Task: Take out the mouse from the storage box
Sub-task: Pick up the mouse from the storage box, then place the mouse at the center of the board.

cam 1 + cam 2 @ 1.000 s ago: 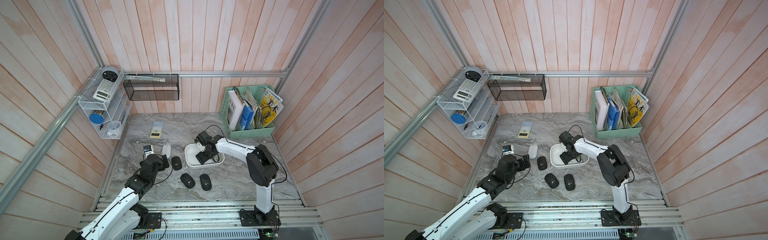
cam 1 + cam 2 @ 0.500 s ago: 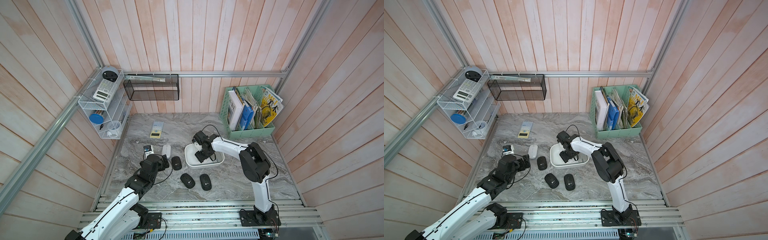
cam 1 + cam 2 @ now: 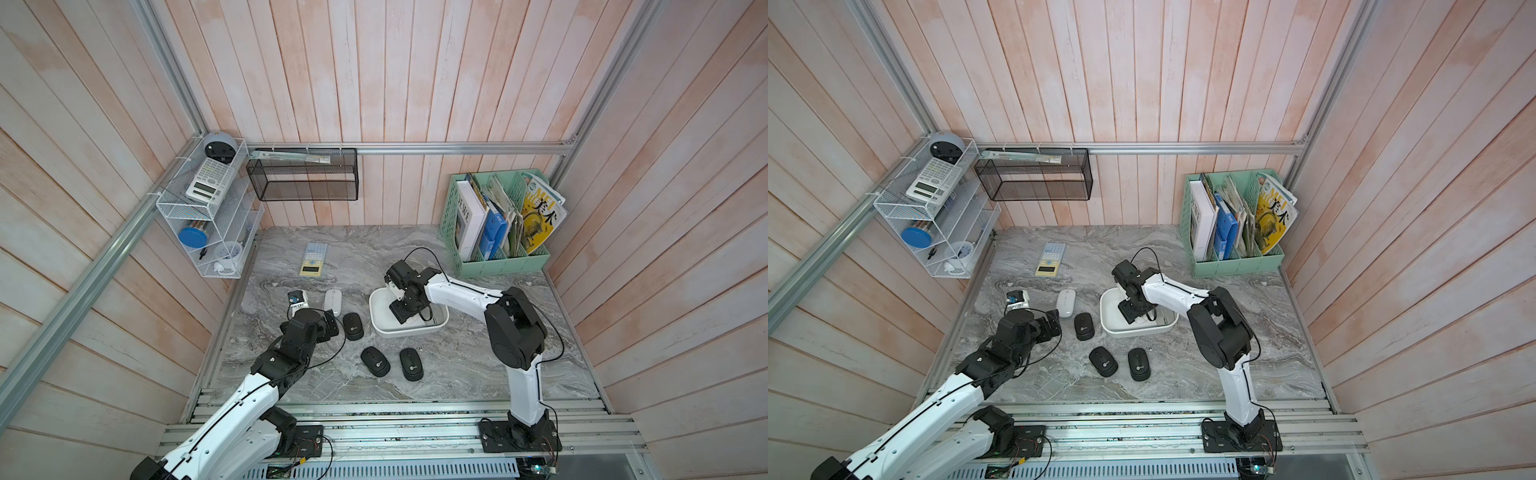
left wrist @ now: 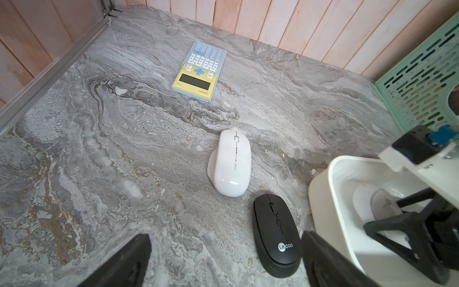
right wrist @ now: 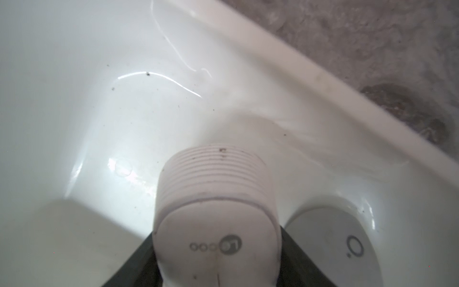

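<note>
**Bimanual rig, seen from above and from both wrists.** The box (image 3: pixel 376 318), a shallow white tub, was set near the middle of the marbled worktop (image 3: pixel 457 374). The right fingers (image 3: pixel 401 312) were located inside it.

In the right wrist view the mouse (image 5: pixel 216 223), white with a ribbed end and a round logo, was lodged between the two black right fingers (image 5: pixel 298 263). One finger was pressed against each flank, so the mouse was pinched across its width. The mouse was contained within the walls of the box (image 5: pixel 298 67). Whether it was raised off the box floor could not be told. A second white mouse (image 5: pixel 335 248) was seen just beside it, on the outer side of one finger.

The same grip was recorded in the left wrist view, where the mouse (image 4: pixel 372 206) was framed by the right fingers (image 4: pixel 437 251) inside the box (image 4: pixel 323 188).

The left fingers (image 4: pixel 129 263) were spread wide over the worktop, with nothing held between them, and were kept outside the box. A black mouse (image 4: pixel 275 233) was placed between them and the box wall. A third white mouse (image 4: pixel 231 161) was positioned just beyond the black one, and a calculator (image 4: pixel 200 70) farther back. In a top view two more black mice (image 3: pixel 375 361) were shown side by side on the worktop, apart from the box.
</note>
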`<state>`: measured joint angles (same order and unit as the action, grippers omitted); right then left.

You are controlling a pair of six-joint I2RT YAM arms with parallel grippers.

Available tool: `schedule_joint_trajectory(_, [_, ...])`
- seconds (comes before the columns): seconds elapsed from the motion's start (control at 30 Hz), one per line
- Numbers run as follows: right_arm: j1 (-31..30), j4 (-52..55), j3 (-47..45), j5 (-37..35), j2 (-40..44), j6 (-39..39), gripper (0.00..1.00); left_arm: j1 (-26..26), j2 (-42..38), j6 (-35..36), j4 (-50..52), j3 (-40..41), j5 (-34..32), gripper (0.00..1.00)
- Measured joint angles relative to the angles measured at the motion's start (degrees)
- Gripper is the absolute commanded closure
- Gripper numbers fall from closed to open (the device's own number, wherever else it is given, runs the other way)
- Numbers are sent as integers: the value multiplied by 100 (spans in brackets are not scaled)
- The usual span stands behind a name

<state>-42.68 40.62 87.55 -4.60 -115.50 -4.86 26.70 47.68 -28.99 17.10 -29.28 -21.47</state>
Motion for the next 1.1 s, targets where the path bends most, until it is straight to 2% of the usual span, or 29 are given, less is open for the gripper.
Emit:
schedule_joint_trajectory(0.23, [66,-11,-470,-142,1241,-330,50,0,0,0,0,0,2,0])
schedule_joint_trajectory(0.53, [734,-127,-1558,-546,2474,-968,50,0,0,0,0,0,22,0])
schedule_joint_trajectory(0.8, [1493,-216,-2223,-597,2905,-1316,50,0,0,0,0,0,61,0])
schedule_joint_trajectory(0.93, [1937,-361,-2581,-503,2927,-1447,50,0,0,0,2,0,66,0])
schedule_joint_trajectory(1.1, [2170,-483,-2787,-302,2811,-1510,51,0,0,0,2,0,66,0])
